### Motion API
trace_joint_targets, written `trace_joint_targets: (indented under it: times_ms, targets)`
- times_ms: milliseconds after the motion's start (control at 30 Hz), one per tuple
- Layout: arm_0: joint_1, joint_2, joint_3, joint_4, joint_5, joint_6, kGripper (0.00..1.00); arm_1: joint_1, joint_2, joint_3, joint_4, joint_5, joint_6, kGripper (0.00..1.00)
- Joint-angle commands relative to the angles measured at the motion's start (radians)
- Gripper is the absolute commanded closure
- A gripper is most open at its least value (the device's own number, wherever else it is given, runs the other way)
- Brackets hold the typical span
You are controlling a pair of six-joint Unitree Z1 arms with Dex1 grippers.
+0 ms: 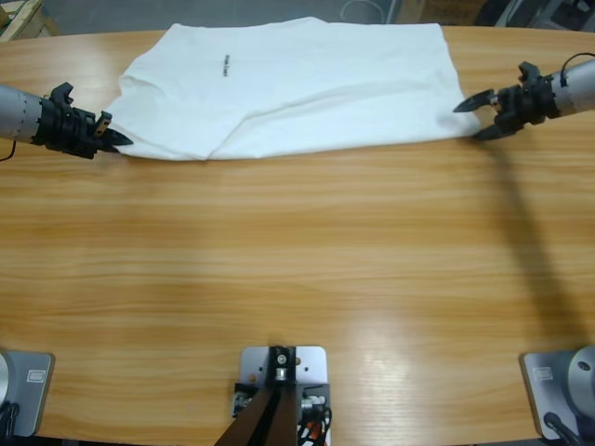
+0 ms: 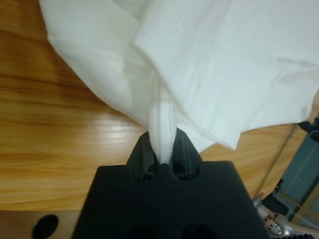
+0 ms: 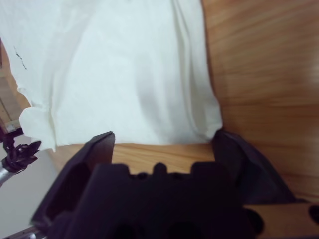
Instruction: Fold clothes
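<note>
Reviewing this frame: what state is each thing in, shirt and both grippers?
T-shirt: spread on the table, part folded, one corner pinched and pulled taut.
Left gripper: shut on the shirt's corner.
Right gripper: open, jaws spread at the shirt's opposite edge, holding nothing.

White T-shirt (image 1: 307,84), spread flat (far edge), corner pinched
</note>
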Motion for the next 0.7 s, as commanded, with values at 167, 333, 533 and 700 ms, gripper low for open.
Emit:
trace_joint_targets:
  times_ms: [167,333,533,700]
  targets:
    - [0.014,0.017,0.005,0.003,-0.016,0.011,1.000,0.041,0.092,-0.013,-0.014,-0.012,0.018,0.807]
    - [0.014,0.018,0.005,0.003,-0.016,0.011,1.000,0.041,0.092,-0.013,-0.013,-0.018,0.018,1.000]
    - [0.014,0.012,0.006,0.004,-0.016,0.011,1.000,0.041,0.077,-0.013,0.001,-0.058,0.011,1.000]
    - [0.017,-0.013,0.016,0.014,-0.016,0.010,1.000,0.041,0.031,0.019,0.006,-0.067,0.011,1.000]
